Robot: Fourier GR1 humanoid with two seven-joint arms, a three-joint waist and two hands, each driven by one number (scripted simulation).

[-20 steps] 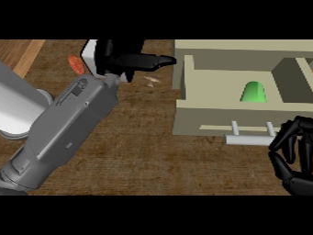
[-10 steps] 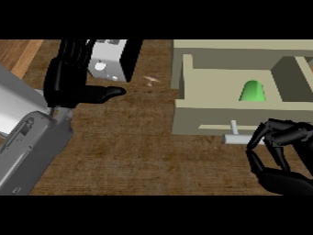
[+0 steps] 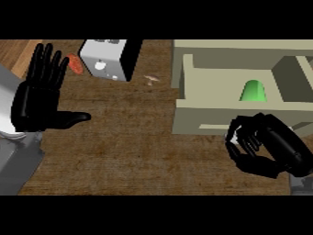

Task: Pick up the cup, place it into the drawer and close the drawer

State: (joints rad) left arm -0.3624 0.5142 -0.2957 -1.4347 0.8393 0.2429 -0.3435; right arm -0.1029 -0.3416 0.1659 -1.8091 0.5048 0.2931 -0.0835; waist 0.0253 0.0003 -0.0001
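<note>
A green, dome-topped cup (image 3: 255, 91) stands inside the open drawer (image 3: 206, 87). The right hand (image 3: 267, 147), fingers curled around its handle, meets the drawer's front; the left hand (image 3: 40, 94) is spread flat.

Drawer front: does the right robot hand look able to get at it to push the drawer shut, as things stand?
Probably yes. The right robot hand, fingers curled, sits right at the drawer front, with nothing between them. The green cup lies inside the open drawer.

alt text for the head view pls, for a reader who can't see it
A green cup sits inside an open beige drawer, with the curled right hand at the drawer's front. The open left hand rests at the left, near a white toaster.
</note>
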